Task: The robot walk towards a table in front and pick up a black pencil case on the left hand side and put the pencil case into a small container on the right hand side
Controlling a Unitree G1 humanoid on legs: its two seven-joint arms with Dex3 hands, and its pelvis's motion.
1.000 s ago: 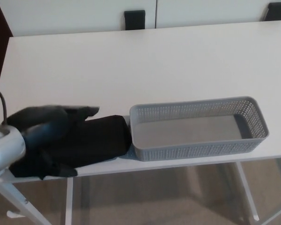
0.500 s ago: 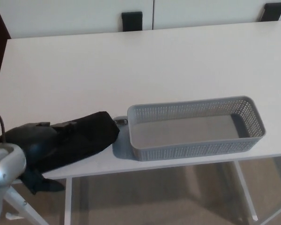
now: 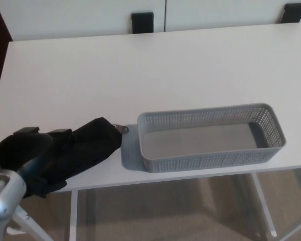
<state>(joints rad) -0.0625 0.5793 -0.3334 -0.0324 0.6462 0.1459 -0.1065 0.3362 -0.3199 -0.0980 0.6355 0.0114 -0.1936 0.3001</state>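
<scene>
Head view: left hand (image 3: 27, 158) at table's (image 3: 140, 65) front-left corner, fingers wrapped over black pencil case (image 3: 88, 145), clamped on its left portion. Case tilted, right end w/ zip pull pointing toward grey container (image 3: 210, 163), just beside its left wall; whether case is clear of tabletop can't be told. Container sits along front edge, right of centre, empty inside. Right hand not in view.

Assessment: step in hand = pick up case. Grip judged off-centre, free end likely to droop. Recommend: raise case above container's rim before any travel, else free end may catch left wall and push container along front edge. Align case lengthwise w/ container's long axis, centre it over the floor, lower, then release. Container near front edge; avoid nudging it off.
</scene>
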